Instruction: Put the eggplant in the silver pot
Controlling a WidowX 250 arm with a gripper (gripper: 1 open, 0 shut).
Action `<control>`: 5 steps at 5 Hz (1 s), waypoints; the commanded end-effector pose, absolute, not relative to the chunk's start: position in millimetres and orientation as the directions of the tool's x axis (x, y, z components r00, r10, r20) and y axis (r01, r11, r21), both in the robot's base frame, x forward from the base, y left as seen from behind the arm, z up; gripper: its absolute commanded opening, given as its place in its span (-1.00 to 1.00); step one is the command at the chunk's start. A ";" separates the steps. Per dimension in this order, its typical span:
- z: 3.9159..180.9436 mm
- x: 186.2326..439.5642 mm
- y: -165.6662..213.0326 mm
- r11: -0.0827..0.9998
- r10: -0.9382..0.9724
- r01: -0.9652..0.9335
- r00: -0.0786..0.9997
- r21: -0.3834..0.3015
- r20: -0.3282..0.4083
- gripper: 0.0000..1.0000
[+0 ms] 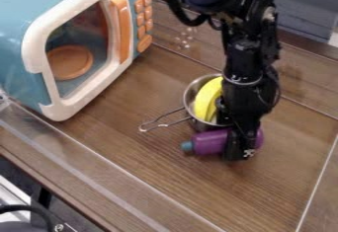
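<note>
The purple eggplant lies on the wooden table just in front of the silver pot, its green cap pointing left. My gripper points straight down over the eggplant's right end. Its dark fingers straddle that end and are closed onto it. The eggplant looks to be at table level. The pot's rim and thin wire handle show to the left of the arm, while its right side is hidden behind the gripper.
A yellow banana-shaped toy stands in the pot. A blue and cream toy microwave with its door facing front fills the left. The wooden table ends at a front edge at lower left.
</note>
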State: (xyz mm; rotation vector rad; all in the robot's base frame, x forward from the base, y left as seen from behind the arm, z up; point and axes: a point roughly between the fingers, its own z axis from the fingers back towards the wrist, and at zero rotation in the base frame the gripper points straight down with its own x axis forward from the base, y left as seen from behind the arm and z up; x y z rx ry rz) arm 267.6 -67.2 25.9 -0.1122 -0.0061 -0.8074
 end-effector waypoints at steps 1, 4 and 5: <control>37.6 267.8 -69.8 0.692 -0.713 0.720 0.694 -0.064 0.098 -1.00; 48.2 256.5 -72.4 0.789 -0.603 0.609 0.793 -0.077 0.089 -1.00; 53.2 259.5 -83.1 0.826 -0.554 0.560 0.828 -0.070 0.088 -1.00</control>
